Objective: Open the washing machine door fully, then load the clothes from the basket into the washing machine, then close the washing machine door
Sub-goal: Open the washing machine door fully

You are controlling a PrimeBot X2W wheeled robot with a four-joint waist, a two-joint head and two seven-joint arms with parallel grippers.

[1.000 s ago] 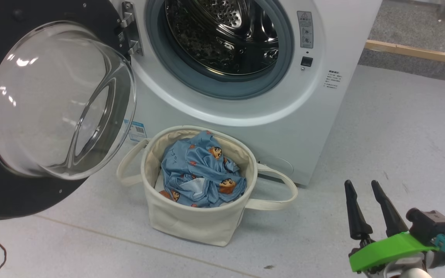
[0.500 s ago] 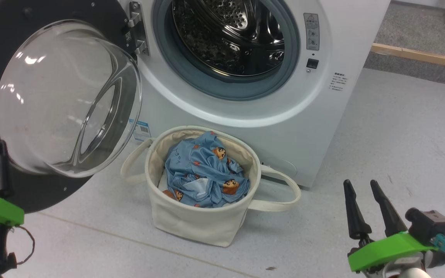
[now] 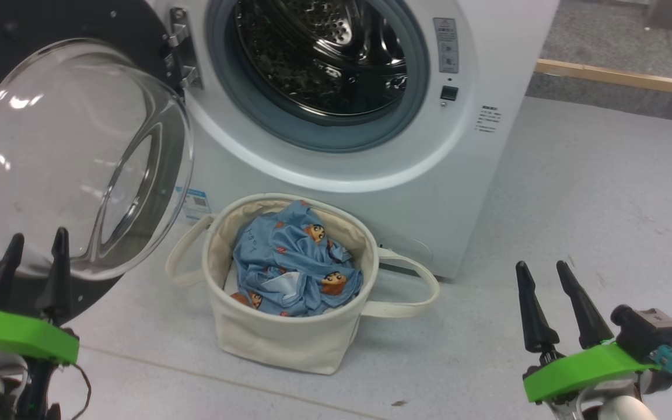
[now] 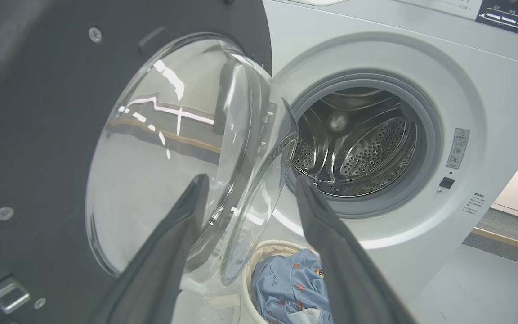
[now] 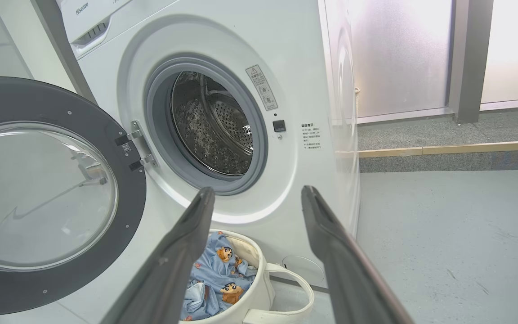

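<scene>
Fingers of the left gripper [image 3: 37, 238] stand spread with nothing between them, low at the left of the head view, tips pointing up in front of the lower part of the door [image 3: 73, 157]; whether they touch it cannot be told. The left wrist view looks between those fingers, past the bulging glass bowl, toward the drum [image 3: 318, 52]. The right gripper [image 3: 542, 267] is likewise released and empty, low at the right above the grey floor [image 3: 575, 204], well apart from the basket [image 3: 277, 338] and to its right. The door is swung wide to the left of the opening, hanging on its hinge [image 3: 178, 52] at the opening's left edge, its black rim and glass facing outward. The basket stands upright on the floor just in front of the machine [image 3: 406, 198], below the round opening with its grey ring [image 3: 336, 131], and its two loop handles [image 3: 415, 289] droop to either side. The clothes [image 3: 295, 262] lie crumpled inside the basket, blue fabric with small cartoon faces, sitting below its rim. Behind the ring the perforated steel drum shows through the open front.
</scene>
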